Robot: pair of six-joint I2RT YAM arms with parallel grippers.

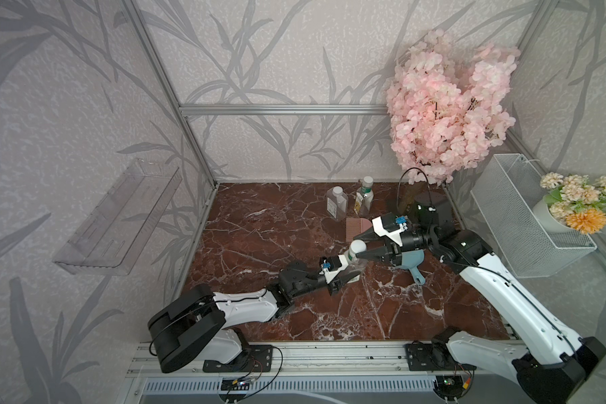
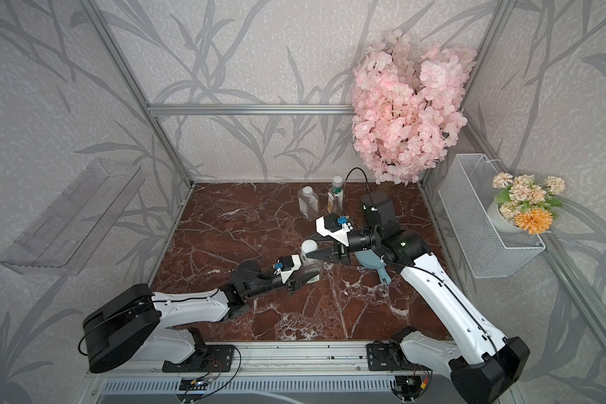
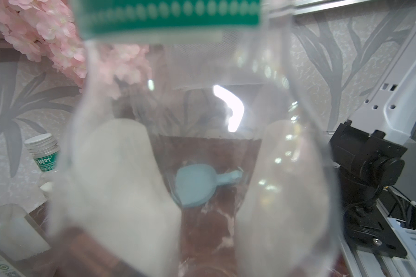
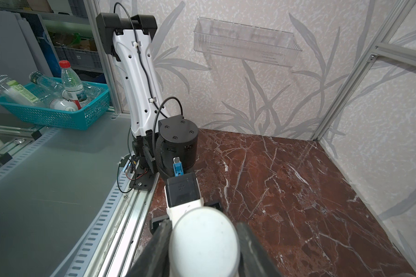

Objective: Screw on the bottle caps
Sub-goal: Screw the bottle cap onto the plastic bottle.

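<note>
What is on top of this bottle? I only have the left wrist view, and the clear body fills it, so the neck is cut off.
Observer: A white cap sits on the neck of the bottle. It shows in both top views.
Operator: Is anything holding that cap, or is it just resting there?
Observer: The right gripper is shut on it, with one dark finger on each side of the cap in the right wrist view.
</note>
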